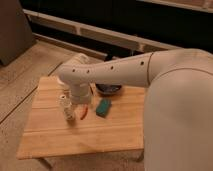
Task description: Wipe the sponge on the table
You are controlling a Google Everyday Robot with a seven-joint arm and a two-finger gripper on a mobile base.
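Hanging over the table (50, 135), the gripper (68, 111) points straight down from its thick white wrist, its tips well above the planks. Its fingers stand apart, and from where I stand nothing sits between them. Just beside it lies a slim red-orange chili-shaped piece (84, 113). A little further along, toward the robot's body, the sponge (103, 106) rests flat on the wood. It is a small teal block, free of the gripper and not touching the chili. A dark bowl (109, 89) stands just behind the sponge, near the table's back edge. The arm (120, 69) reaches in above the bowl from the big pale body at the side.

As for the step in hand, I would not swear to it. An empty gripper next to a loose sponge fits a robot closing in to take hold of it. It fits just as well one that has let the sponge go once the rubbing was over. No streak on the planks settles it either way. Whichever it is, I judge that any sideways travel of the gripper low down needs care. The chili lies right in the line between it and the sponge, and the bowl leaves little room behind.
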